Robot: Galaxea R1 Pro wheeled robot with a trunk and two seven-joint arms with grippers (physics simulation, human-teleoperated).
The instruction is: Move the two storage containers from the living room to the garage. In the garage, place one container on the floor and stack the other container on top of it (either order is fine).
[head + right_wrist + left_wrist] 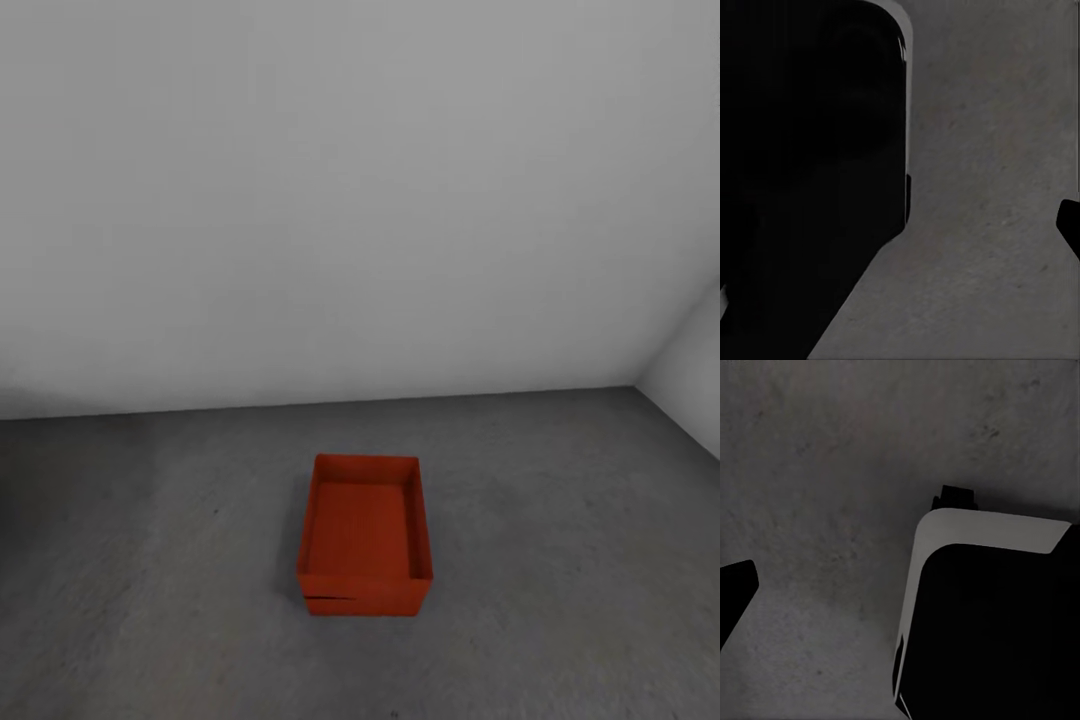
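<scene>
The two storage containers (364, 535) stand stacked on the dark floor (150, 560) of the garage, near the grey wall (350, 200), the upper one sitting a little skewed on the lower. The stack looks done, so the sound move is to keep both arms away and not bump it. The wrist views show floor and dark robot parts, so I cannot tell the state of either gripper, nor how far each is from the stack.
</scene>
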